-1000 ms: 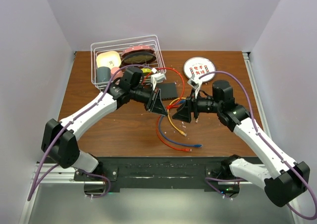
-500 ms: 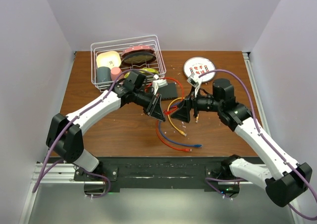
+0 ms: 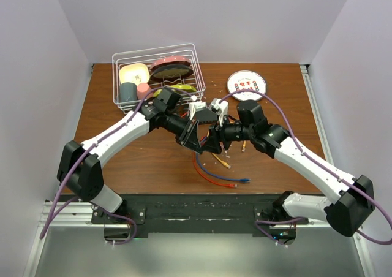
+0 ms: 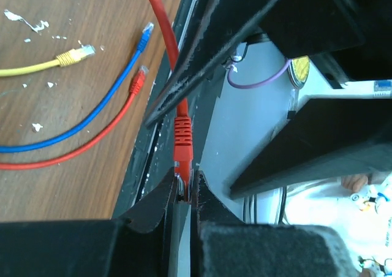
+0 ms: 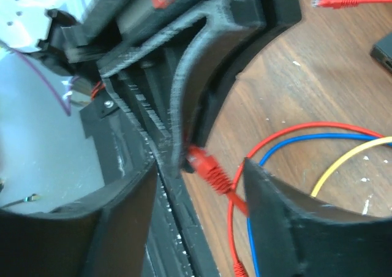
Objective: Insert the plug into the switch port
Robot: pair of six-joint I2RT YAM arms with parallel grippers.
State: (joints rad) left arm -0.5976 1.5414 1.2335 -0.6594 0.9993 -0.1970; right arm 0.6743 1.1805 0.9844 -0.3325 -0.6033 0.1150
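My left gripper (image 3: 195,140) is shut on a red plug (image 4: 183,147), pinched between its fingertips, with the red cable (image 4: 160,26) running off from it. My right gripper (image 3: 212,141) is open and tip to tip with the left one; in the right wrist view its jaws stand either side of the same red plug (image 5: 208,166) without touching it. The switch (image 3: 207,114) is a flat black box just behind both grippers, mostly hidden by them. One corner of it shows in the right wrist view (image 5: 383,49).
Loose yellow (image 3: 219,160), blue (image 3: 228,180) and red (image 3: 211,178) cables lie on the wooden table in front of the grippers. A wire basket (image 3: 194,57) of dishes stands at the back left. A round white disc (image 3: 246,83) with red marks lies at the back right.
My right gripper has moved left and closed the gap to the left gripper, so its open jaws now straddle the red plug. The left gripper shifted slightly, still holding the plug.
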